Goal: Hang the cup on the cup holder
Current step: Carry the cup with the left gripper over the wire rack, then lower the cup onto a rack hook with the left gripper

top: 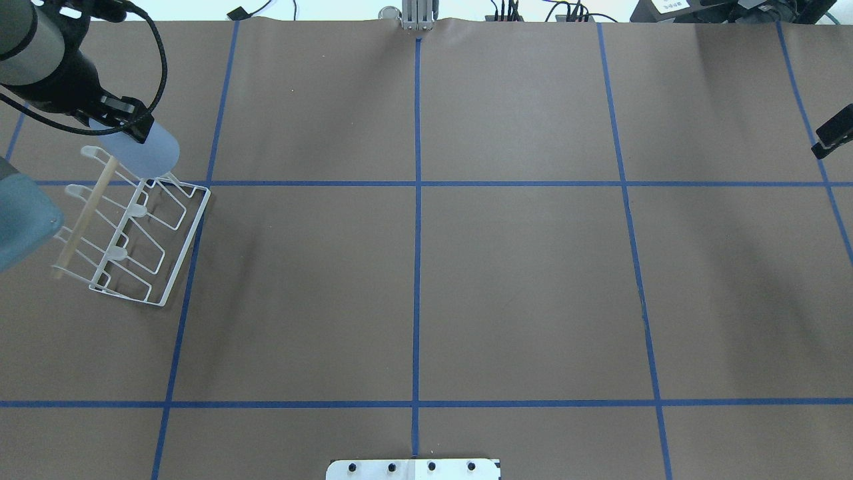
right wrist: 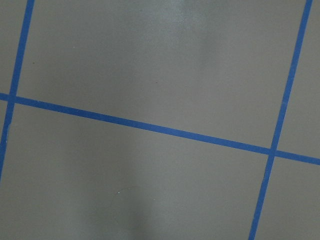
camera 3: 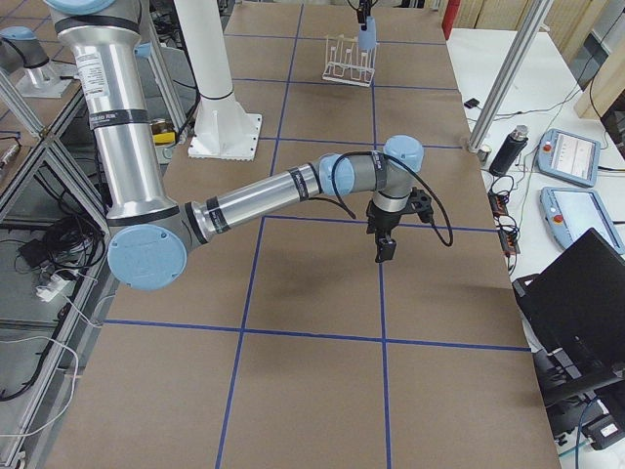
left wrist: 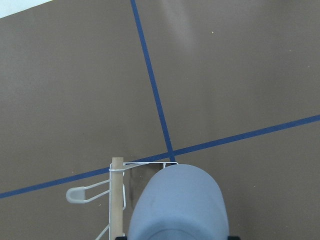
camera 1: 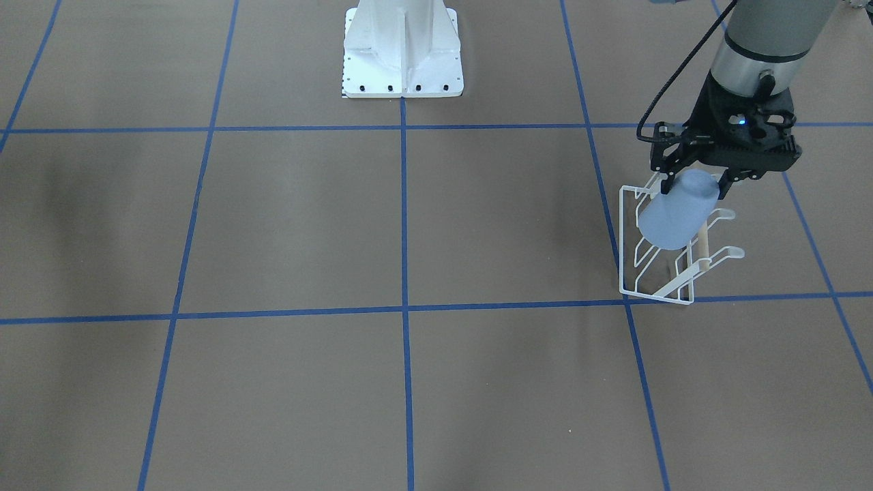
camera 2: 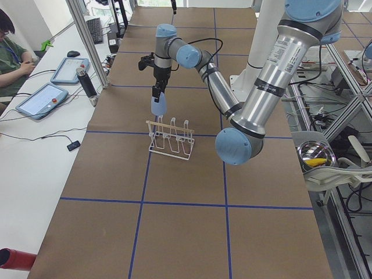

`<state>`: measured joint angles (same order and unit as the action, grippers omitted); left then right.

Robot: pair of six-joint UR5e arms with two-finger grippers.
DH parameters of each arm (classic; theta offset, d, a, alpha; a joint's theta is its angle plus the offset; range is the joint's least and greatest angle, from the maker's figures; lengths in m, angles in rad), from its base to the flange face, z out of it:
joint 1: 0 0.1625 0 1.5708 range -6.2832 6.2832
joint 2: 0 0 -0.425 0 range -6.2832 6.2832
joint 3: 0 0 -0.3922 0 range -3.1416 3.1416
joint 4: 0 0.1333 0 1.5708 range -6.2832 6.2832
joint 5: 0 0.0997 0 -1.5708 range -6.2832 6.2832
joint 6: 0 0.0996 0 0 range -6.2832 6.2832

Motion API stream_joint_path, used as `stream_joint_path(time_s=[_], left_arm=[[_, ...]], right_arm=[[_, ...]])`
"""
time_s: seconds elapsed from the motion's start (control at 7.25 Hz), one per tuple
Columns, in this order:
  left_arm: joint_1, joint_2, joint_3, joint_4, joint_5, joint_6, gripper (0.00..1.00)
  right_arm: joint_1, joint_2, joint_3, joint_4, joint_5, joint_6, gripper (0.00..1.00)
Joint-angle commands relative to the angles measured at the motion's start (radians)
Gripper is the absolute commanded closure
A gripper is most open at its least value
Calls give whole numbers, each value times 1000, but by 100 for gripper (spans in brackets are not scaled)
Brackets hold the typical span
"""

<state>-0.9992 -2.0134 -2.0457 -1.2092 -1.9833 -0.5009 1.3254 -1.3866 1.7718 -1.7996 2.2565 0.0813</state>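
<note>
My left gripper [camera 1: 696, 179] is shut on the light blue cup [camera 1: 677, 213] and holds it tilted, wider end down, over the far end of the white wire cup holder [camera 1: 656, 276]. In the overhead view the cup [top: 152, 151] covers the end prong of the holder [top: 136, 230]. I cannot tell whether they touch. The left wrist view shows the cup [left wrist: 177, 205] beside the holder's wooden dowel [left wrist: 117, 192]. My right gripper [camera 3: 382, 252] hangs over bare table far from the holder, and only its edge [top: 833, 137] shows overhead. I cannot tell whether it is open.
The white robot pedestal base [camera 1: 402, 58] stands at the table's middle on the robot's side. Blue tape lines cross the brown table. An operator's bench with tablets [camera 2: 43, 99] runs along the far edge.
</note>
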Motion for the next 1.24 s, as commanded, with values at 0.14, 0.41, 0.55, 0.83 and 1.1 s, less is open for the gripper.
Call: stream_joint_path(time_s=[0.14,0.41,0.55,0.83,1.1], left_arm=[[14,7,21,-4,3,2,100],[20,9,33,-6,3,2,100],[28,9,39,-6,1,2,100],[36,5,56,-7,1,4,100],[43,4,85,-16,0,2,100]], right_arm=[[0,1,0,6,15,2,0],[0,6,-2,8,14,2,0],[0,6,0,6,14,2,0],[0,8,-3,8,14,2,0],[0,6,3,8,15,2,0]])
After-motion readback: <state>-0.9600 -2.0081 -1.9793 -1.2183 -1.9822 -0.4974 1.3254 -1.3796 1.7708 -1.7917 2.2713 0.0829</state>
